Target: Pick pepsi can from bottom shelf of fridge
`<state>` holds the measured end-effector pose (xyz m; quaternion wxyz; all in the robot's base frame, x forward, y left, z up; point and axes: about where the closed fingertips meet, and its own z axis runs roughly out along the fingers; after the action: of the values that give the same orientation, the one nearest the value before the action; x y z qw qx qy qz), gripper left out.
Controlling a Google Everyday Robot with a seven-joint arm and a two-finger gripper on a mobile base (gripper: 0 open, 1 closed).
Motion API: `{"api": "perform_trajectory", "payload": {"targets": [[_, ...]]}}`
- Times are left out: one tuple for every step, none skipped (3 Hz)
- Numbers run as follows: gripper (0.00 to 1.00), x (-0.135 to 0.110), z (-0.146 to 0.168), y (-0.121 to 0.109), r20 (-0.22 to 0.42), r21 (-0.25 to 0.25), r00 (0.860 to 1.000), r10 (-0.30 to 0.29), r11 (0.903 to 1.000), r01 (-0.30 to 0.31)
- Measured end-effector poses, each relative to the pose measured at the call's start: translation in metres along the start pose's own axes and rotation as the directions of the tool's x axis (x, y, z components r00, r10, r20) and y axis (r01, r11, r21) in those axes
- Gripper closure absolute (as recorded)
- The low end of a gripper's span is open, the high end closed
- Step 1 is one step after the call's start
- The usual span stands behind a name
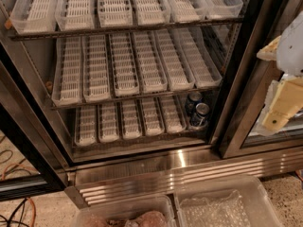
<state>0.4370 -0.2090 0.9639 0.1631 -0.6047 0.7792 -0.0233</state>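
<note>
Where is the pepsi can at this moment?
Camera view: the pepsi can stands at the bottom shelf's right end, right of the last white tray, its twin behind; the gripper hangs far right.

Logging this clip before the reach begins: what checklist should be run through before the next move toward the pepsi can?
1. Doorway of the fridge open: ok.
2. The pepsi can upright at the right end of the bottom shelf, its twin behind it: ok.
3. Nothing in front of that can: ok.
4. The pincer lined up with the can: not ok; it hangs to the right, outside the fridge.
</note>
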Motion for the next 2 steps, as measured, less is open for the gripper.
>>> {"api": "perform_trajectory", "payload": {"targets": [[0.00, 0.000, 0.029, 0.024, 0.064, -0.015, 0.997, 0.051, 0.9986, -0.050], [0.00, 0.011, 0.093, 0.054, 0.156, -0.077, 0.975, 0.160, 0.9858, -0.149]]}}
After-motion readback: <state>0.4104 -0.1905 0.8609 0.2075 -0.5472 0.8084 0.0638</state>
